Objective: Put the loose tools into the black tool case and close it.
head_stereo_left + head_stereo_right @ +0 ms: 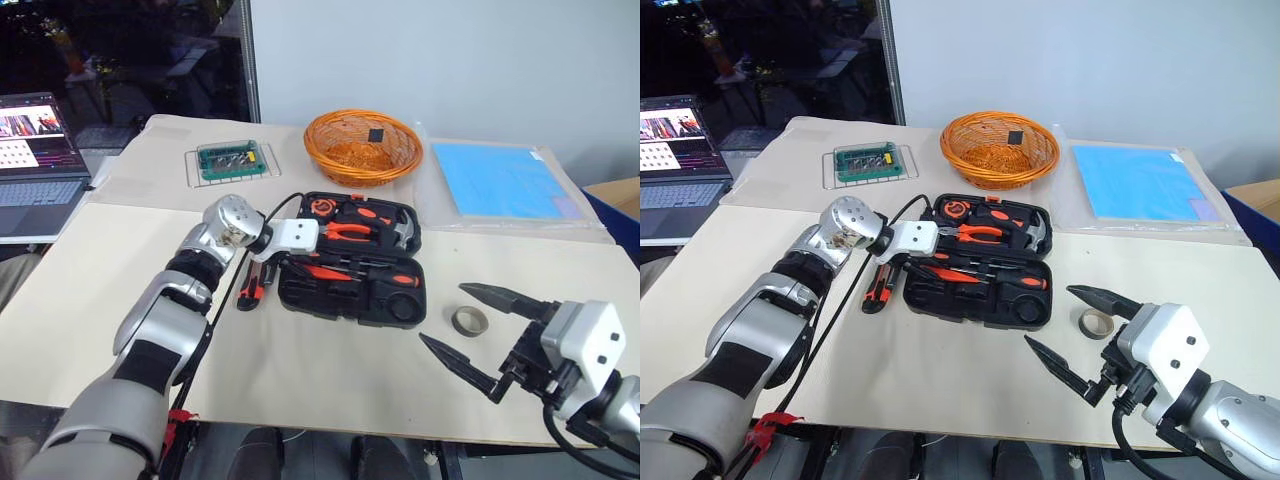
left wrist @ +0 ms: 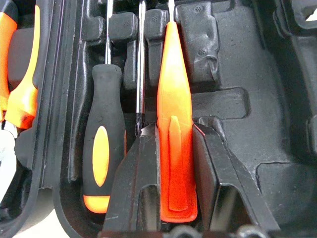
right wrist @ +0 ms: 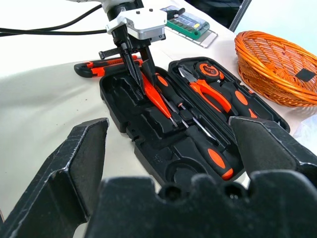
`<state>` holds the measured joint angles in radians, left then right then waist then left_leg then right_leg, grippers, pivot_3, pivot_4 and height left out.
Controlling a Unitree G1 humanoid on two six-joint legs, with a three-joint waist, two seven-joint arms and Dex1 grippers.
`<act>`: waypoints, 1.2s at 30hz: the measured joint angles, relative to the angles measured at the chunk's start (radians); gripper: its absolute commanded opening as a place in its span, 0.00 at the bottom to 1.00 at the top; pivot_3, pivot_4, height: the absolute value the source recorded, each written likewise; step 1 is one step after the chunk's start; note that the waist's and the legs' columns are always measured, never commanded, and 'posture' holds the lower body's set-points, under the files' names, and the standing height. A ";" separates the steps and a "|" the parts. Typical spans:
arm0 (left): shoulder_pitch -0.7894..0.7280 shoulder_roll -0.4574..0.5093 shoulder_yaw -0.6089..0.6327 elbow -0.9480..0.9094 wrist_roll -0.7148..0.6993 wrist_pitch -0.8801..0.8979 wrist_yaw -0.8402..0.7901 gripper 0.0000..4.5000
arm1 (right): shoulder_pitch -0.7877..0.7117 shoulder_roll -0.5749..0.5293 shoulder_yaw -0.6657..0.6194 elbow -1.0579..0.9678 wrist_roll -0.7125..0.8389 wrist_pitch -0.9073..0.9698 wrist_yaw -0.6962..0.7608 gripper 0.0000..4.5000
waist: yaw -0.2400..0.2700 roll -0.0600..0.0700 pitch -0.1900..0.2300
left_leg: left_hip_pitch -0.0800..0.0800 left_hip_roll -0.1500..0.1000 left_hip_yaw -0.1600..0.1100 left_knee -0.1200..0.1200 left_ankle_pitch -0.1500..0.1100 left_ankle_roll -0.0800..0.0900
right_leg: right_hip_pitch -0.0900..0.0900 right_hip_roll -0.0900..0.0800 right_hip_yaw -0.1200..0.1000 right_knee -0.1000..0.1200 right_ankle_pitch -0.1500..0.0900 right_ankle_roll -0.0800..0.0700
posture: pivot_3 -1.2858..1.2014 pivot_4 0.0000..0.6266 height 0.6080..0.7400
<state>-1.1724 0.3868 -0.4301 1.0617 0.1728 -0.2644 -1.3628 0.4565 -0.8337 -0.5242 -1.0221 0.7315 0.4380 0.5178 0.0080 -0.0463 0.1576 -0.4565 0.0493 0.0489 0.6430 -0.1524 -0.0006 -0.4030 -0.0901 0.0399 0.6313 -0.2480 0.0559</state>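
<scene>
Black tool case (image 1: 352,300); all-orange screwdriver (image 2: 176,134); orange woven basket (image 1: 362,147); tan tape roll (image 1: 470,321).

Place: I'm looking at a lab bench.
Signs: paper-covered table (image 1: 330,370), open silver laptop (image 1: 38,150) alongside, green case of small tool bits, plain grey wall (image 1: 450,60).

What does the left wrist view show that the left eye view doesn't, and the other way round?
Left wrist view alone: the left gripper's black fingers clamped on the slim all-orange screwdriver, which lies over a moulded recess.

Left eye view alone: the orange woven basket, small tan tape roll, orange-black utility knife on the table and open right gripper.

Both: the open black moulded plastic tool case.
</scene>
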 measured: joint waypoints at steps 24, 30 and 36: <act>0.354 -0.016 0.380 -0.720 -0.338 0.900 0.212 0.01 | -0.368 -0.209 0.010 0.459 0.112 0.088 0.330 1.00 | -0.005 0.000 0.000 | 0.001 0.000 -0.002 0.002 0.000 0.000 | 0.001 0.000 0.000 0.003 0.000 0.001 | 0.52 0.24 1.00; 0.495 -0.140 0.389 -0.882 -0.370 0.922 0.416 0.01 | -0.481 -0.219 0.082 0.532 0.068 0.054 0.428 1.00 | 0.001 0.001 0.000 | 0.001 -0.001 -0.002 0.002 0.000 0.000 | 0.001 0.000 0.000 0.003 0.000 0.001 | 0.52 0.24 1.00; 0.603 -0.073 0.352 -0.981 -0.421 0.955 0.388 0.01 | -0.464 -0.192 0.085 0.485 0.063 0.055 0.430 1.00 | -0.002 0.001 0.000 | 0.003 -0.001 -0.002 0.003 0.000 0.000 | 0.000 0.000 0.001 0.009 0.000 0.000 | 0.52 0.24 1.00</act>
<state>-0.5693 0.3139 -0.0784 0.0802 -0.2485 0.6910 -0.9747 -0.0077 -1.0261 -0.4394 -0.5371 0.7945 0.4928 0.9480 0.0060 -0.0456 0.1573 -0.4537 0.0486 0.0469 0.6456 -0.1521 -0.0004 -0.4031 -0.0899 0.0406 0.6404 -0.2483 0.0560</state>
